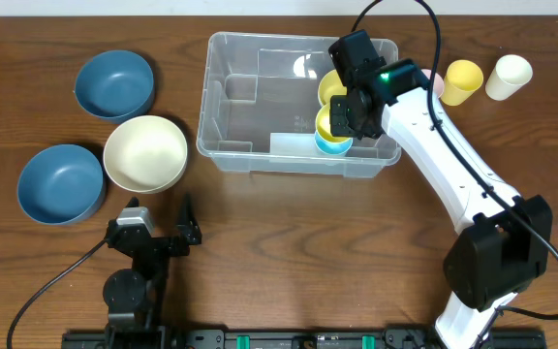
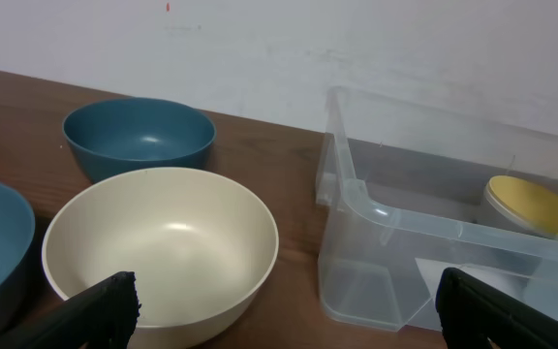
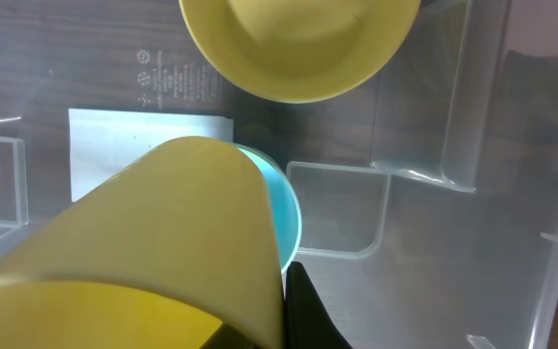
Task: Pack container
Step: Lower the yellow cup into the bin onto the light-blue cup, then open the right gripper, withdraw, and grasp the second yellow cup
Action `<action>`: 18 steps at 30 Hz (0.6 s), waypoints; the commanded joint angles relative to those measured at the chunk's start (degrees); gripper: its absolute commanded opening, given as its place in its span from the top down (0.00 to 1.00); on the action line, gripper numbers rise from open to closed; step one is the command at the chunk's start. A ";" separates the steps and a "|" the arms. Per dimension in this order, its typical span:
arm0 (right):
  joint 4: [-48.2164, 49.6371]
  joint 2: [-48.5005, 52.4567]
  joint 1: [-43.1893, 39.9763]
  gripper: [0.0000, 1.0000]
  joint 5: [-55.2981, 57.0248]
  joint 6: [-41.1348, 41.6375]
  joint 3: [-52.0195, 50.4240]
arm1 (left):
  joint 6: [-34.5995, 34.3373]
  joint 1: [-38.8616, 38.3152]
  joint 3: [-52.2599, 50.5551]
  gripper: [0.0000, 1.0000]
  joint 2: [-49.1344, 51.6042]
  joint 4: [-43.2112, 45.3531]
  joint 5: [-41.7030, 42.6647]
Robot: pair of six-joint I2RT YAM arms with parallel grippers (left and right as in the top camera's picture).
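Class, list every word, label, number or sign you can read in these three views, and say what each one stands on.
Nothing here can be read as text.
Moulded marks on the floor of the container: symbols and small print, too blurred to read.
White sheet at the container's floor: no print shows on it.
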 commanded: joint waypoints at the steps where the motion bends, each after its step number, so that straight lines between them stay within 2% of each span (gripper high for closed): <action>1: -0.15 0.17 0.26 0.94 0.72 1.18 0.11 | 0.31 -0.22 -1.33 0.02 -0.31 -1.33 0.20; 10: -1.53 0.17 0.26 0.62 0.50 1.14 0.11 | 0.31 -0.22 -1.31 0.02 -0.31 -1.33 0.20; 14: -1.42 0.04 -0.07 0.57 0.09 0.48 1.57 | 0.31 -0.22 -1.31 0.02 -0.31 -1.33 0.20; 18: -4.55 0.04 -2.19 0.50 0.22 -0.07 7.80 | 0.31 -0.22 -1.31 0.02 -0.33 -1.33 0.20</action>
